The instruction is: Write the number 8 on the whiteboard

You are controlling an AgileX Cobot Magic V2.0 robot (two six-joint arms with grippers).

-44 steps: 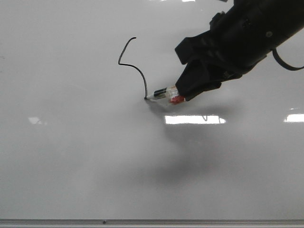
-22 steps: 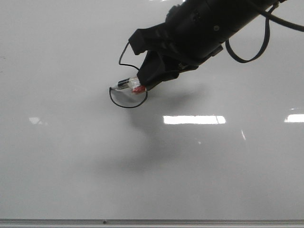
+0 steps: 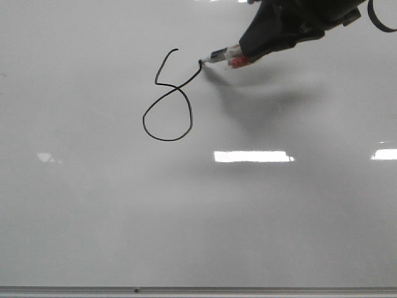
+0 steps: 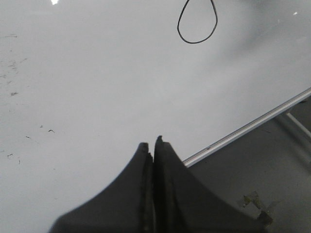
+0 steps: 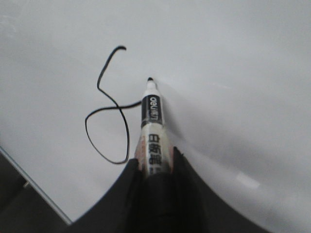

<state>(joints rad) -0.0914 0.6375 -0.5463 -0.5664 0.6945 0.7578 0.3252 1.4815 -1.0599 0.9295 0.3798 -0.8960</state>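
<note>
**Marker tip at the open top of the 8**

Front view: you see the right gripper (image 3: 245, 54) clamped on a marker (image 3: 218, 57), tip touching the whiteboard (image 3: 93, 211) at the line's upper right end. The number 8 (image 3: 169, 99) has its bottom loop closed and its top loop open.

Left wrist view: your left gripper (image 4: 151, 145) is pressed closed, holding nothing, well apart from the loop.

Right wrist view: fingers (image 5: 184, 174) grip the marker's body.
</note>
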